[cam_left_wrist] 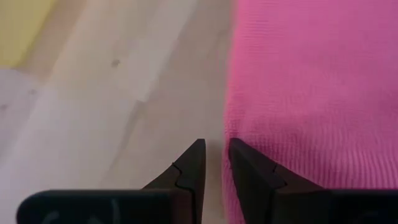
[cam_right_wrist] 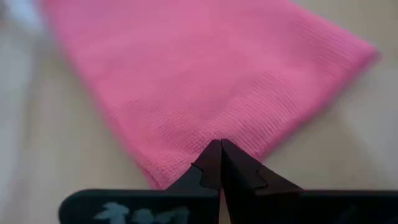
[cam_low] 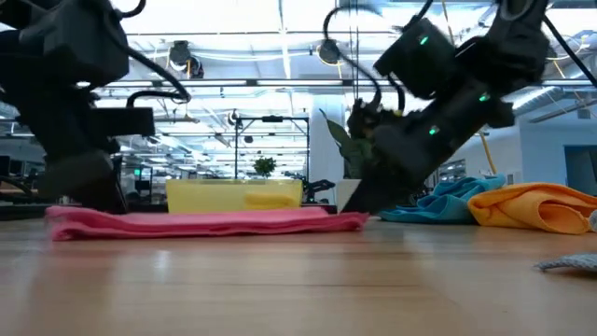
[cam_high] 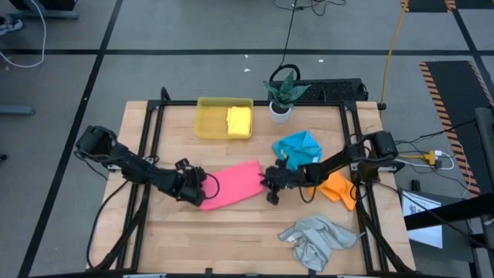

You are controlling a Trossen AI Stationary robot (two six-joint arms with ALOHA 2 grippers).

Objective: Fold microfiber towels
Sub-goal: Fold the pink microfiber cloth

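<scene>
Under the right gripper, pink towel (cam_high: 231, 185) seemingly pinched.

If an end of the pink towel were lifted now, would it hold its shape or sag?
Probably sag: the pink towel lies flat and thin on the table, and the grey towel nearby has slumped into soft wrinkles. Likely light; its knitted texture suggests it would drag rather than slide. It should not roll or tip.

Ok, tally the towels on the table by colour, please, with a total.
pink towel: 1
yellow towel, in the tray: 1
blue towel: 1
orange towel: 1
grey towel: 1
Total: 5
</scene>
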